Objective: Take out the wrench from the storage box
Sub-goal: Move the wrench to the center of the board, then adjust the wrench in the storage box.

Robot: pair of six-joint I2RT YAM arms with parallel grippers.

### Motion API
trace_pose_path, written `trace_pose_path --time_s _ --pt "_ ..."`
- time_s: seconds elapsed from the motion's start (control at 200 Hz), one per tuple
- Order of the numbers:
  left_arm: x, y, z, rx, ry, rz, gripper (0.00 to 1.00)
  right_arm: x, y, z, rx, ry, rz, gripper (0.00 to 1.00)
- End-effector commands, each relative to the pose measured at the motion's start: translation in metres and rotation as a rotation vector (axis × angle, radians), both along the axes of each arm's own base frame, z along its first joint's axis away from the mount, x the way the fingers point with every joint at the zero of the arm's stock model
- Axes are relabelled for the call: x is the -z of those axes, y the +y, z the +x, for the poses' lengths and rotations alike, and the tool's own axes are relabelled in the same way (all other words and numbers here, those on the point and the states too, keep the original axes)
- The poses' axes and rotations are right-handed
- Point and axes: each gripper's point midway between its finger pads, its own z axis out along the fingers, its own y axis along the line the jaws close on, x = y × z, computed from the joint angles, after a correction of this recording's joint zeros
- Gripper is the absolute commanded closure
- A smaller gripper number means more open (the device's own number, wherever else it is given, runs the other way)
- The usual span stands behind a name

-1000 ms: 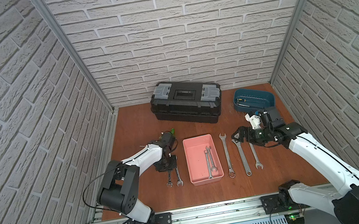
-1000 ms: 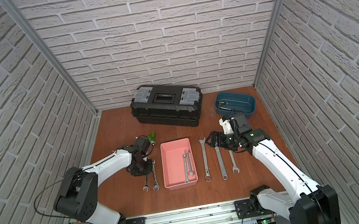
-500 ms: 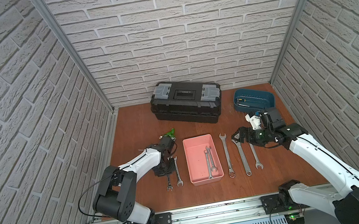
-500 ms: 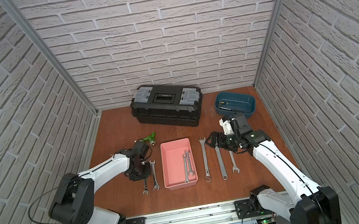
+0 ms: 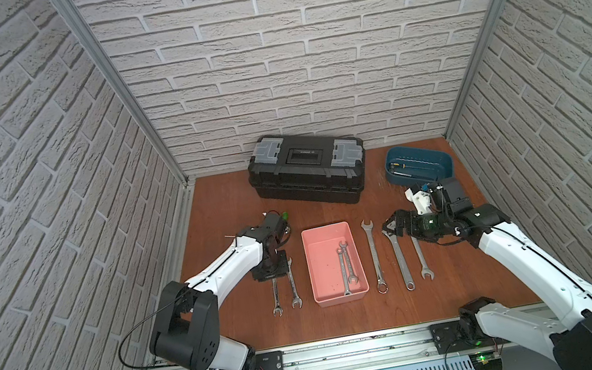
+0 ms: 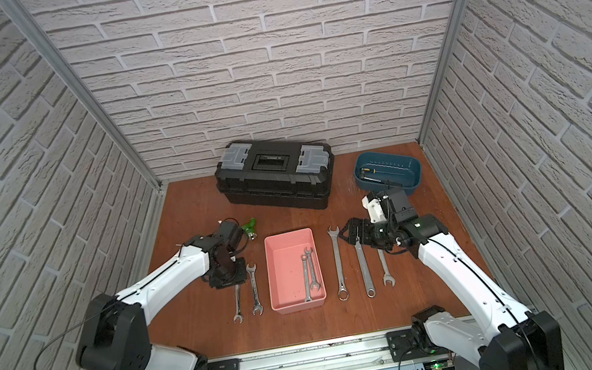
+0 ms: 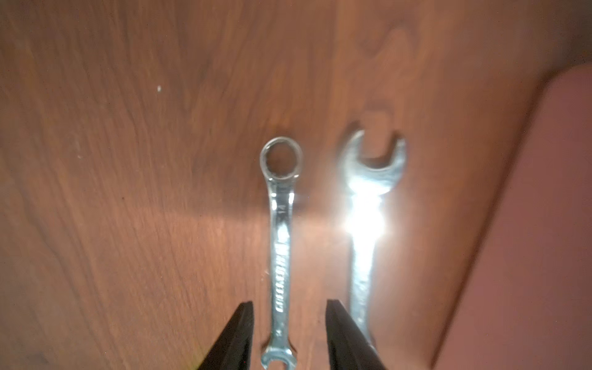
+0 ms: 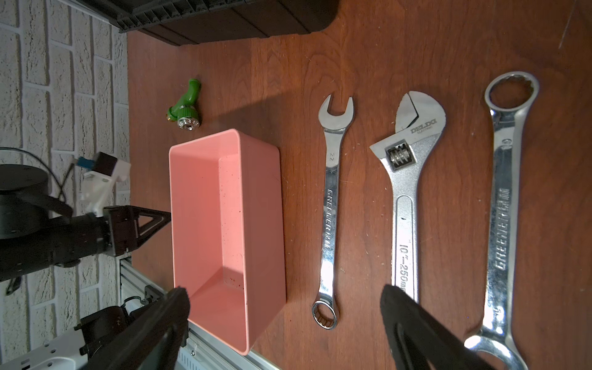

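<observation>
Left wrist view showed your left gripper (image 7: 290, 302) spread astride a small wrench (image 7: 281, 243); in a top view your right gripper (image 5: 392, 226) gaped empty, right of centre.

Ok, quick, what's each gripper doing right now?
Left gripper: open, straddling a small wrench, not gripping it.
Right gripper: open wide, holding nothing.

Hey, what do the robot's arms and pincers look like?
The left arm and right arm both have white shells on the long links and rounded black joints. A thin black cable loops out beside the left arm. The left pincer and right pincer are black, each with two tapering wedge-shaped fingers. A white bracket sits by each wrist.
</observation>
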Motion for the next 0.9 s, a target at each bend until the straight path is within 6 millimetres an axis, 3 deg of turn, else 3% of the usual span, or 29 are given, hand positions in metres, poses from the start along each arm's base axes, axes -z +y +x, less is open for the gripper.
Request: trace_pose_path --time_s 0.0,0.19,0.425,0.68,0.895 --pt "-0.043 -0.025 0.0 -0.001 -0.084 -0.04 0.58 -0.014 -0.003 0.004 0.002 -0.053 -0.009 0.02" --pt "-0.068 -0.104 0.001 0.128 -0.165 -0.1 0.54 -0.015 -0.004 0.004 -0.004 -0.06 -0.021 0.01" --pt "-0.041 -0.177 -0.006 0.219 -0.141 -0.144 0.49 -0.015 -0.009 0.001 0.002 -0.065 -0.045 0.0" --pt "0.015 -0.196 -0.016 0.248 -0.067 -0.065 0.49 -0.016 -0.014 -0.001 0.017 -0.072 -0.065 0.0" --pt "0.039 -0.194 -0.019 0.253 -0.044 -0.01 0.51 -0.017 -0.015 -0.001 0.017 -0.077 -0.07 0.0"
